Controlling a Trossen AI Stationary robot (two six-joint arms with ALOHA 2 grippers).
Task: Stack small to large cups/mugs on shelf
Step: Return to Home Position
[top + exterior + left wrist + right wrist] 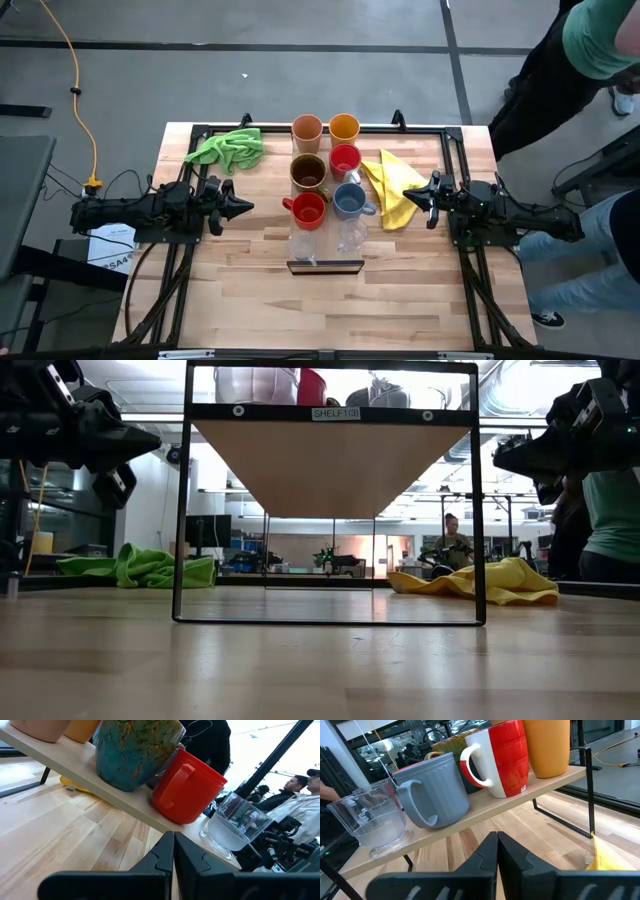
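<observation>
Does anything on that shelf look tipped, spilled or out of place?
Nothing stands out. All eight cups stand upright in pairs on the shelf, peach tumbler and orange tumbler at the back, two clear glasses at the front. No spill shows. The left gripper and right gripper sit shut at either side.

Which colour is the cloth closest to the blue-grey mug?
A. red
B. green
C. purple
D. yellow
D: in the high view the yellow cloth lies right beside the grey-blue mug, while the green cloth lies much farther away.
</observation>
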